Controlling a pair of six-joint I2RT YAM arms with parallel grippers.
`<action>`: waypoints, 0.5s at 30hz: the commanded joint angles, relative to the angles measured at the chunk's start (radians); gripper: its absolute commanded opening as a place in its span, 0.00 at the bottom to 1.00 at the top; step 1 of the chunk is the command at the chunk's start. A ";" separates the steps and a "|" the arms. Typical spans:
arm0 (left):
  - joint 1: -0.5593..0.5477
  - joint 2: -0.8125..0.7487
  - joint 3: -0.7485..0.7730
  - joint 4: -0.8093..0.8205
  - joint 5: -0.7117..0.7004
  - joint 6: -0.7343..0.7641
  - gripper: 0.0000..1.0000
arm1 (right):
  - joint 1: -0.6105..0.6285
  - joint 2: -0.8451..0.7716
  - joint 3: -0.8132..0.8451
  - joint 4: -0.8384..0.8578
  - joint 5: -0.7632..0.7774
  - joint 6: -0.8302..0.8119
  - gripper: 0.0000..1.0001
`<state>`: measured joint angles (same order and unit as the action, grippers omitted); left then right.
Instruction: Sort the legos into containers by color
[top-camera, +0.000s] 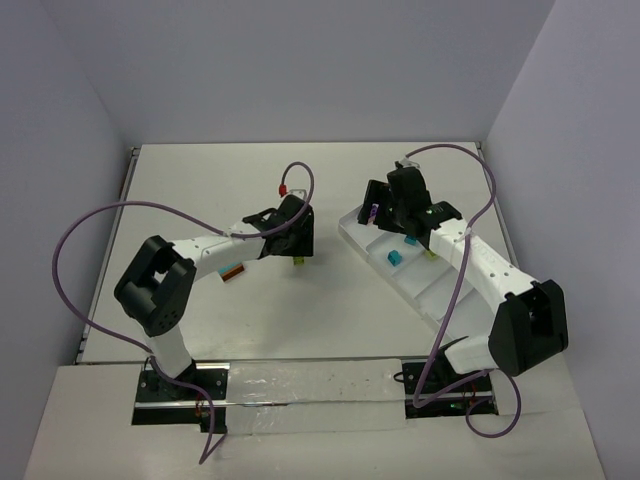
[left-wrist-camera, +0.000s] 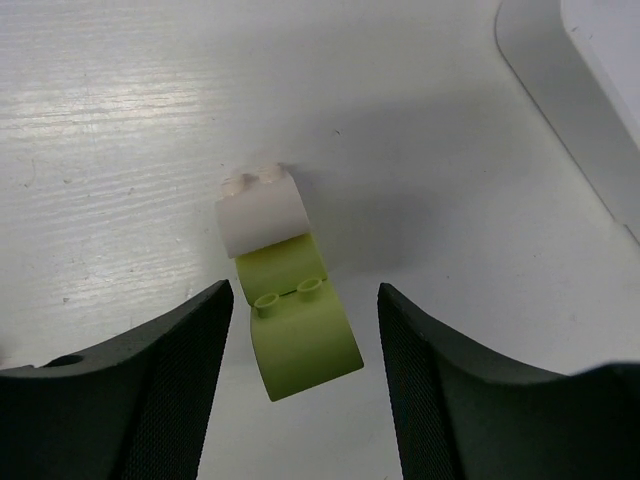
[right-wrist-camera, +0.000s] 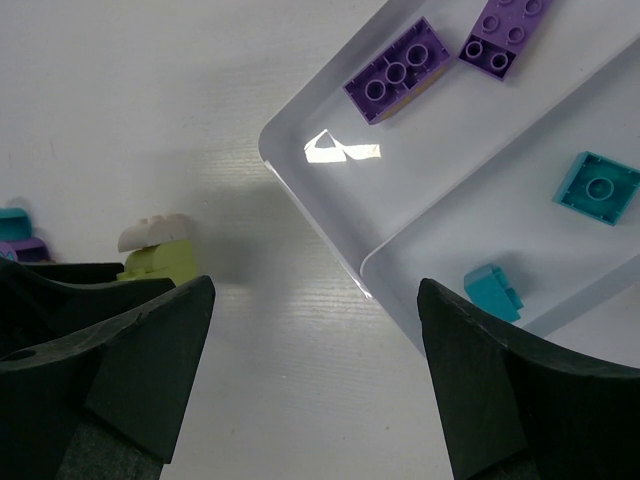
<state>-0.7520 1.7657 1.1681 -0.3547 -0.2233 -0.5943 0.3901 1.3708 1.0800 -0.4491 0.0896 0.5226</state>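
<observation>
- Our left tool is partly open and sits low over the tabletop. It straddles a green brick with a gap on each side, so nothing is pinched yet
- A cream brick overlaps the far end of the green brick. The two look joined as one small clump, lying on the tabletop outside the tray
- Our right tool is spread and empty, and it hangs over the corner of the tray
- In the tray, the end compartment holds two purple bricks and the next one holds two teal bricks. We see no cream piece in the compartments that the right wrist view shows
- We judge the step in hand to be the pickup of the green-and-cream clump, with the sorting partly done
- The next move calls for closing the left tool squarely on the sides of the green brick and then lifting
- Since two colours seem stuck together, we expect they must be pulled apart before each goes to its own compartment, perhaps with the right tool gripping the cream brick
- The green brick lies a little askew in the gap, so we think a careless squeeze could twist it or push it out
</observation>
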 joint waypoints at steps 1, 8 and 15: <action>-0.010 -0.003 0.049 -0.026 -0.038 -0.007 0.70 | -0.002 -0.031 -0.010 0.007 0.007 -0.005 0.90; -0.020 -0.001 0.047 -0.057 -0.077 -0.036 0.66 | -0.002 -0.026 -0.009 0.010 -0.008 -0.002 0.90; -0.049 0.006 0.053 -0.096 -0.130 -0.083 0.62 | -0.002 -0.026 0.000 0.006 -0.015 -0.001 0.90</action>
<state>-0.7803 1.7660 1.1767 -0.4209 -0.3024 -0.6399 0.3901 1.3708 1.0721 -0.4503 0.0812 0.5236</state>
